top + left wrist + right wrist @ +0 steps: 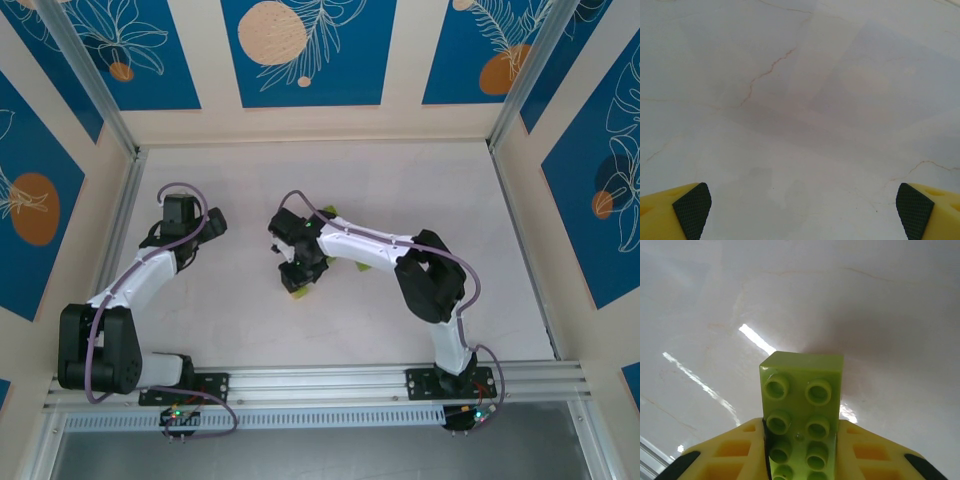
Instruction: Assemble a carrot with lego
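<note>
Right end effector [802,445] clamping green brick [801,400] by long sides, studs showing, brick pointing down toward counter [880,305]. Left end effector [802,212] gaping, gripping nothing, well left of brick. Brick likely handling light, rigid, slick-walled; pinching flat sides, leaving studs free.

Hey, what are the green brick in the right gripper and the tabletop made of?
The green brick looks like moulded plastic, smooth and slightly glossy: crisp round studs, uniform colour. The tabletop seems a polished, marble-patterned surface, with faint veins and sharp light reflections; stone or laminate, I cannot tell.
</note>
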You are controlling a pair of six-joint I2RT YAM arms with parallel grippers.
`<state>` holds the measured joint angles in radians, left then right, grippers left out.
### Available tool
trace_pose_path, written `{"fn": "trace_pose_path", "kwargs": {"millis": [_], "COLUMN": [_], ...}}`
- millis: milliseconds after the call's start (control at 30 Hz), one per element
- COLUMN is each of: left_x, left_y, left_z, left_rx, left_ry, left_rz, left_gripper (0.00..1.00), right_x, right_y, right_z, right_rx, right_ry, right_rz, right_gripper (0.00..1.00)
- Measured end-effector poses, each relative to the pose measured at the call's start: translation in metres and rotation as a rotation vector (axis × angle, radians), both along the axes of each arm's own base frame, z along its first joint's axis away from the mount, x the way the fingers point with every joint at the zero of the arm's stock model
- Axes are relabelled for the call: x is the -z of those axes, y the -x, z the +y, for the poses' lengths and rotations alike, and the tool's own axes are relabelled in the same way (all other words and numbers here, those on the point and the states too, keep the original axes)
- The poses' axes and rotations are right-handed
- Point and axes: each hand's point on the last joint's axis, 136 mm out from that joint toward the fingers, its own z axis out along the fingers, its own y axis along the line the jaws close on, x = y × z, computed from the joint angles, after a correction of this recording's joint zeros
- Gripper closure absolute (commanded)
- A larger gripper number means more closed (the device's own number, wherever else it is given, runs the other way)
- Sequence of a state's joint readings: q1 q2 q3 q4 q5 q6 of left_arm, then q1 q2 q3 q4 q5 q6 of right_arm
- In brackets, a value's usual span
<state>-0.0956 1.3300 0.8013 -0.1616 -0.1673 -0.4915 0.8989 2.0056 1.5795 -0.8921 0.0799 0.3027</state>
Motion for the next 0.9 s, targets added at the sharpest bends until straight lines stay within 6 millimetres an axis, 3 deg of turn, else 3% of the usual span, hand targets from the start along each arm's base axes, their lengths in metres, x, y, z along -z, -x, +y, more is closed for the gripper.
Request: {"fn": "trace_pose_path", "kwargs": {"millis": [133,267,367,633,900], "left_x": [0.0,-0.002,-0.003,-0.003,-0.003], "left_y": [0.0,0.0,0.0,0.0,0.0], "left_z": [0.0,0.0,0.0,0.0,0.0], "left_rx": [0.002,0.002,0.002,0.002,0.002], "left_ry": [0.002,0.002,0.002,0.002,0.002], "left_rz": [-0.001,-0.006,-0.007,-0.007,-0.007], "left_gripper": [0.02,0.02,0.02,0.02,0.02], "right_x": [-0.012,-0.033,-0.038,0.0,-0.001], "right_y": [-0.026,-0.056,-0.072,-0.079,-0.084], "right_z": [-0.011,-0.009,-0.005,-0.003,0.0], "right_rx": [0.036,0.062,0.07,0.046,0.033], "right_ry": [0.009,-0.033,-0.052,-0.003,-0.023], "right_rz": [-0.026,-0.079,-0.101,-0.056,-0.064], "right_gripper": [0.71,0.71,0.71,0.71,0.69]}}
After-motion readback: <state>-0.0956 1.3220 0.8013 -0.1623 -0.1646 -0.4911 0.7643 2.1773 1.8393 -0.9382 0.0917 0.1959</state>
